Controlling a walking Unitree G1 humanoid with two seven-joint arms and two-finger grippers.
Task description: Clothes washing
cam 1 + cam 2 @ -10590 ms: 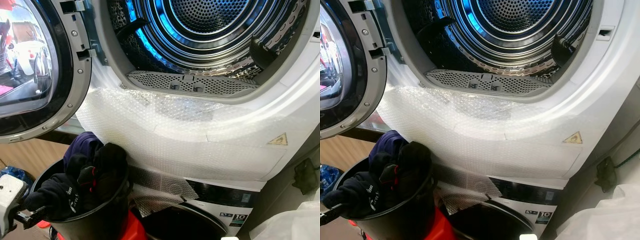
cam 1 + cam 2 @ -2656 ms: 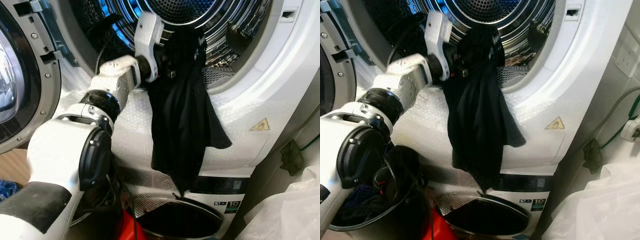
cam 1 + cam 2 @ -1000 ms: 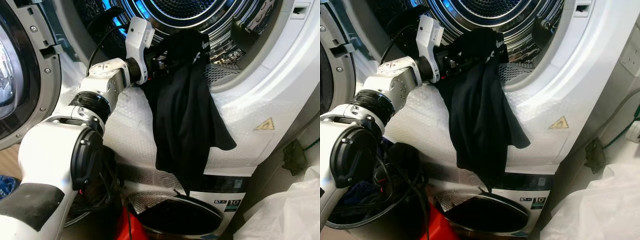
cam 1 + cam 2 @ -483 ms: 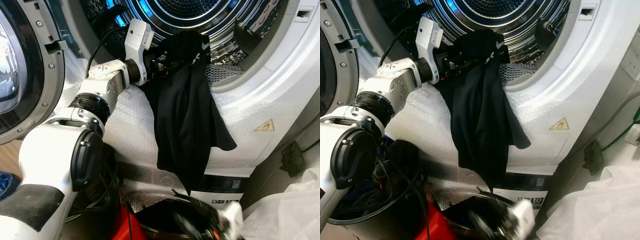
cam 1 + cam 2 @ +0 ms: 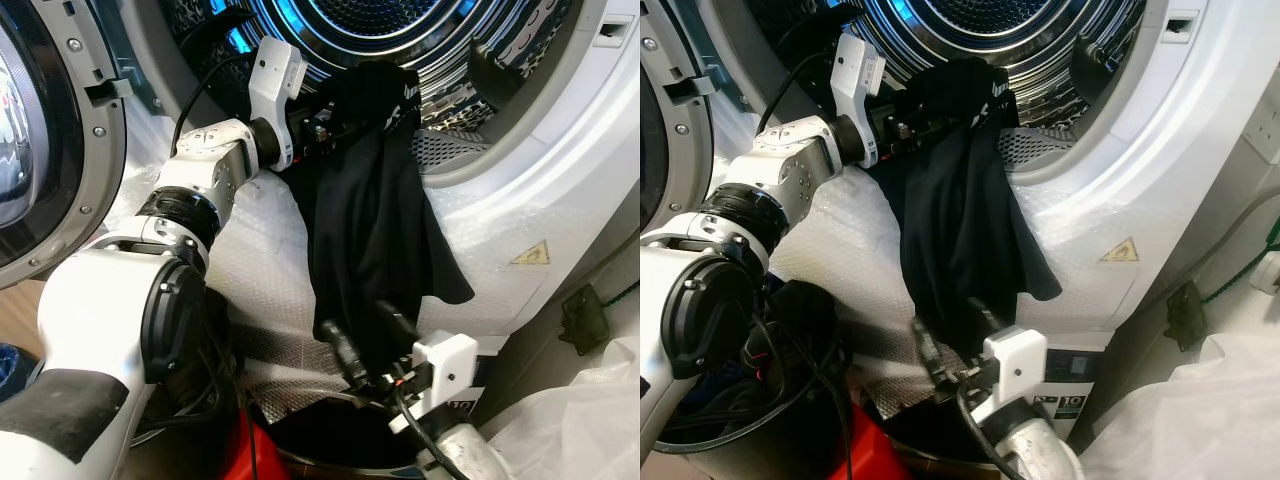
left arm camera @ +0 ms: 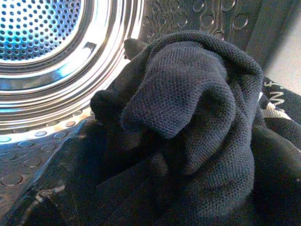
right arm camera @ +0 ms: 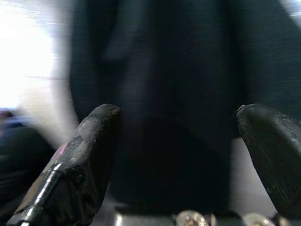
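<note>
So from the left eye view, the left gripper (image 5: 335, 115) is up at about 12 o'clock, clamped on the top of a black garment (image 5: 370, 230) right at the drum (image 5: 400, 40) mouth, with most of the cloth hanging down over the bubble wrap (image 5: 260, 270) on the machine front. The right gripper (image 5: 365, 345) sits at 6 o'clock, fingers spread wide around the garment's bottom hem.

Right eye view: same picture, plus the black bucket (image 5: 730, 440) of dark clothes at 8 o'clock.

Left wrist view: bunched knit fabric right up against the camera, shiny drum behind it at 10 o'clock.

Right wrist view: both fingers (image 7: 84, 155) well apart, dark cloth between them, blurry.

My worry is that if the right one misses the hem, the tail drags outside the drum and the door could pinch it.
</note>
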